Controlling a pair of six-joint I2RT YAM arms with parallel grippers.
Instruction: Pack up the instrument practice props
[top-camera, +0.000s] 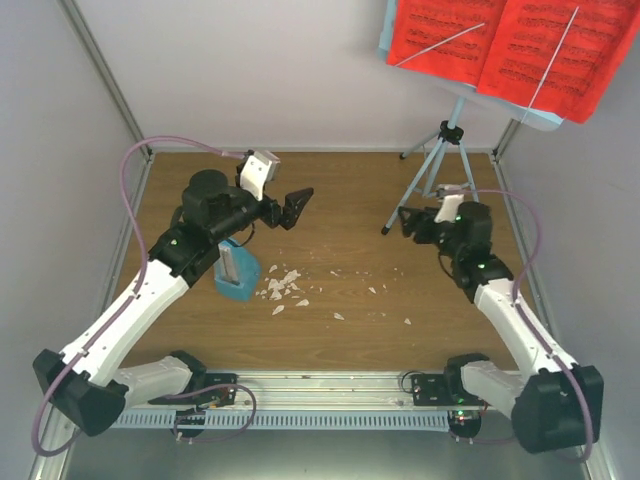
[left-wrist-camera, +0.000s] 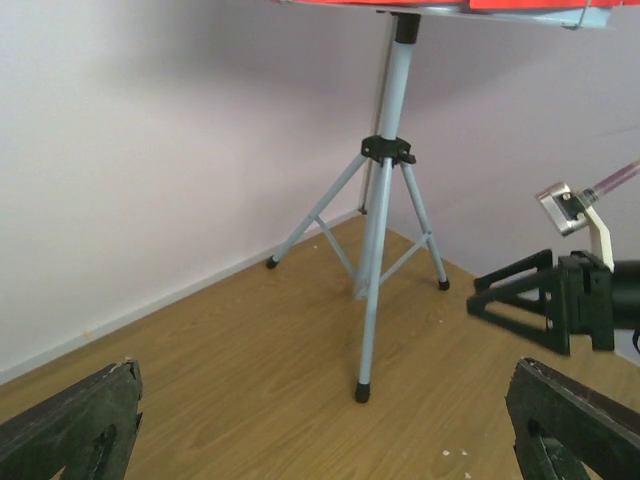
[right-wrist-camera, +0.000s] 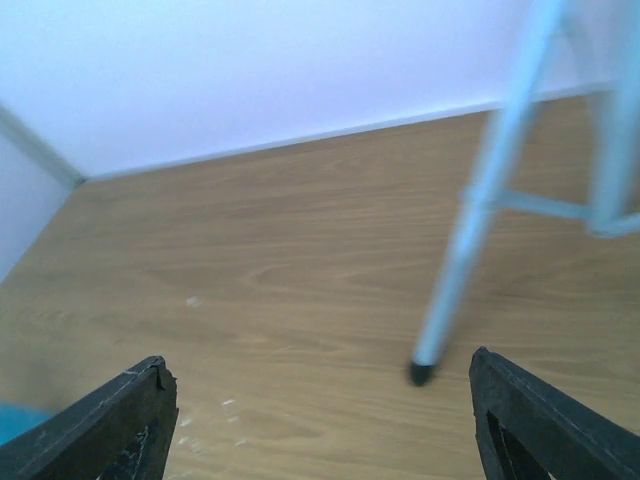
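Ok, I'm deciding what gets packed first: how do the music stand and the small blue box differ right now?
The music stand rises tall on tripod legs at far right; the small blue box sits low at left. The stand carries red pages; the box is partly hidden under the left arm, with white scraps beside it. Both are bluish and neither is gripped.

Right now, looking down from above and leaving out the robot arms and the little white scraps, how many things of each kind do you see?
pale-blue music stand: 1
red sheet-music pages: 2
small blue box: 1
Total: 4
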